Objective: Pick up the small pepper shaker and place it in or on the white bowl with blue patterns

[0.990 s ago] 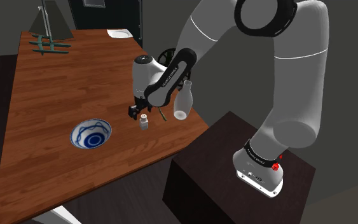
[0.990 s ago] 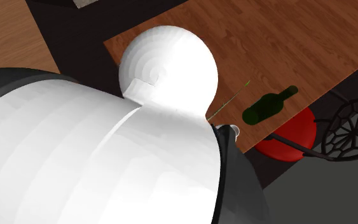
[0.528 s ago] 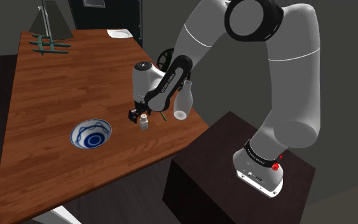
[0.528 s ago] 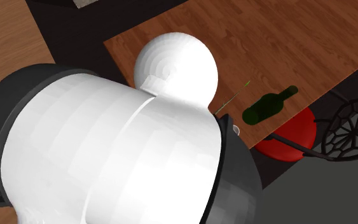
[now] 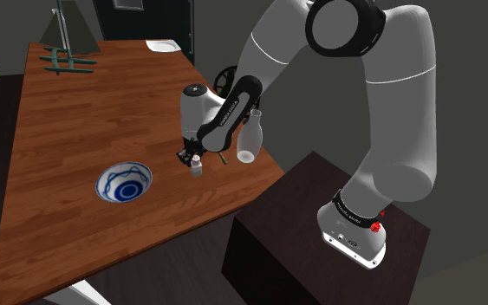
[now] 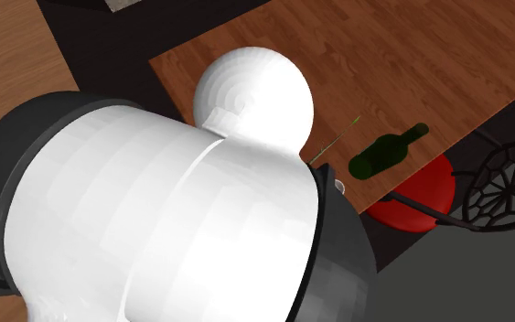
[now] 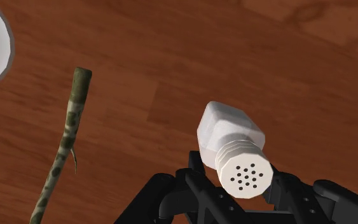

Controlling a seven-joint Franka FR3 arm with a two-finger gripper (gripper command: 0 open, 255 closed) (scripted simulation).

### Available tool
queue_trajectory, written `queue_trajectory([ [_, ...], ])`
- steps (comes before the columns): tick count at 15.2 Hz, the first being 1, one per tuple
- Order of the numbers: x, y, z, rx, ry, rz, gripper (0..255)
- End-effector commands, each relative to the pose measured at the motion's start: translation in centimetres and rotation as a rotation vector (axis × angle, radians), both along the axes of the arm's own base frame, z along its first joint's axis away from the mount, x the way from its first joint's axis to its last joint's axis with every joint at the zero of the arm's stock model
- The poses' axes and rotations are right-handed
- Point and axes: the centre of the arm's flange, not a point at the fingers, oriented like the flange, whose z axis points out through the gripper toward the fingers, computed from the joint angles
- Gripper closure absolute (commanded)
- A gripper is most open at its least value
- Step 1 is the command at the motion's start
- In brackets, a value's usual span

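The small white pepper shaker (image 5: 196, 165) with a holed cap stands on the wooden table (image 5: 77, 121), near the edge on the shoulder view's right. My black gripper (image 5: 190, 158) reaches down onto it from above. In the wrist view the shaker (image 7: 231, 137) sits between my two black fingers (image 7: 199, 181), which press against its ribbed cap from both sides; the gripper (image 7: 242, 183) is shut on it. The white bowl with blue patterns (image 5: 123, 183) rests on the table to the shaker's left in the shoulder view, a short way off.
A tall white flask (image 5: 248, 139) stands just right of the shaker, close to the table edge. A thin green stem (image 7: 60, 153) lies on the wood beside it. At the far end of the table is a green rack (image 5: 67, 61). My arm (image 6: 155, 229) blocks much of the second exterior view, where a green bottle (image 6: 388, 151) lies.
The hand dropped slightly onto the shaker, then its fingers closed from wide apart onto the cap. The shaker and bowl have stayed where they were.
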Motion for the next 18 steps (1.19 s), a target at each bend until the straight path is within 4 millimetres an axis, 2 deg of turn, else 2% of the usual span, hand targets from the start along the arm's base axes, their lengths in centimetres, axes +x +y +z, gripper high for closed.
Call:
queue_trajectory([
  [1, 0.0, 0.0, 0.0, 0.0, 0.001, 0.0, 255],
  [8, 0.0, 0.0, 0.0, 0.0, 0.001, 0.0, 255],
  [18, 0.0, 0.0, 5.2, 0.0, 0.001, 0.0, 255],
])
